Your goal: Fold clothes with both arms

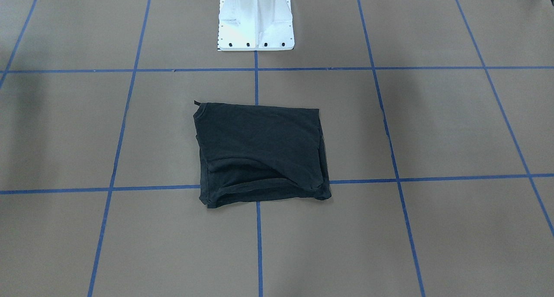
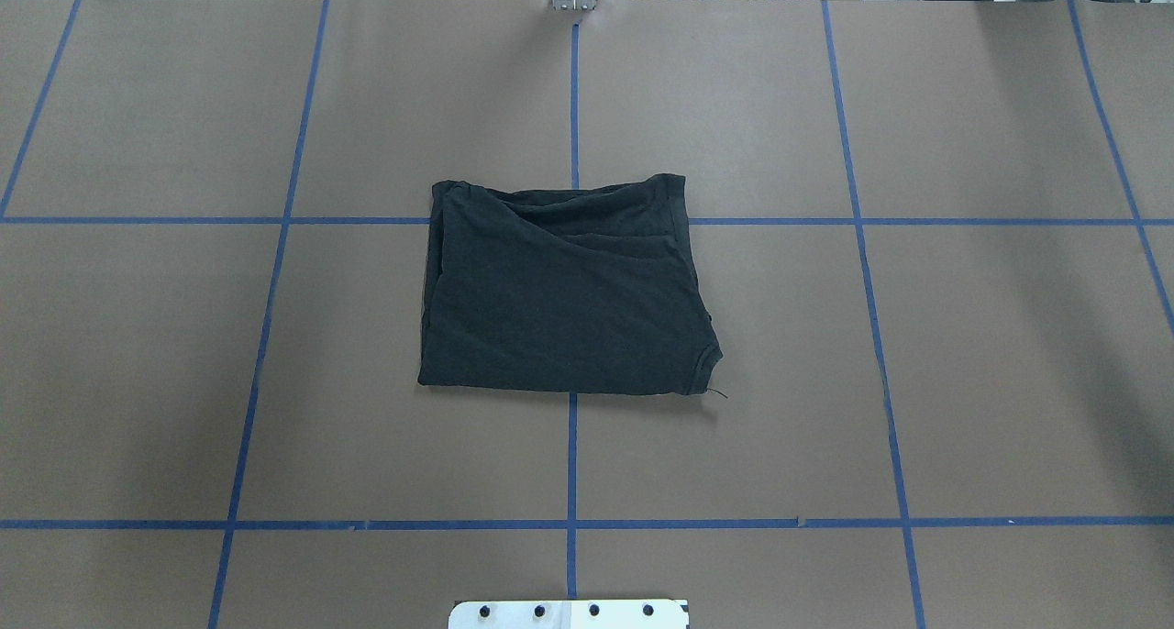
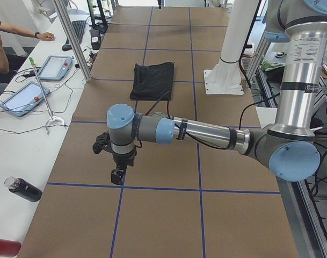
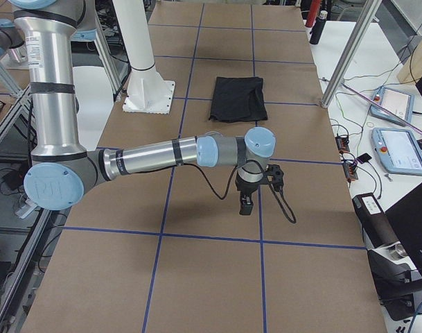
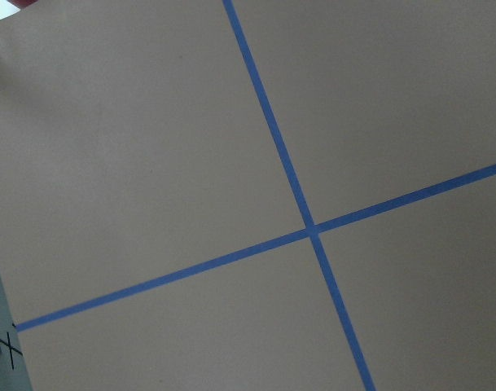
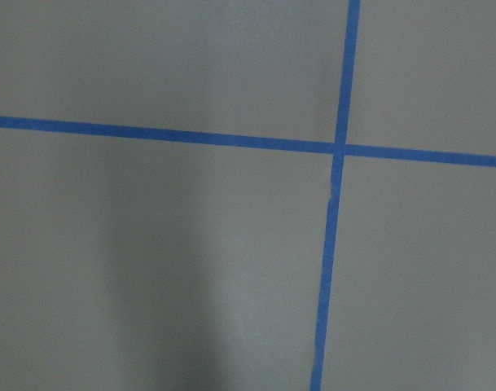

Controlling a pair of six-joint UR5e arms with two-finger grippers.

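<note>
I see the black T-shirt [image 2: 564, 294] lying folded into a rectangle mid-bench [image 2: 917, 381], over a blue tape crossing [image 2: 573, 106]. The left end effector [image 3: 117, 176] and right end effector [image 4: 246, 206] hang well apart from it. I cannot tell whether either is released or clenched.

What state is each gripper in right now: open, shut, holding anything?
Left gripper: cannot be told; seen only from the side, away from the T-shirt.
Right gripper: cannot be told; also apart from the T-shirt.

Matt black soft cloth shirt [image 2: 569, 308], matt brown paper over table [image 2: 1009, 381], smooth blue tape [image 2: 570, 455], glossy white painted base [image 1: 255, 24], satin silver metal left arm [image 3: 206, 131] and right arm [image 4: 148, 154]
</note>
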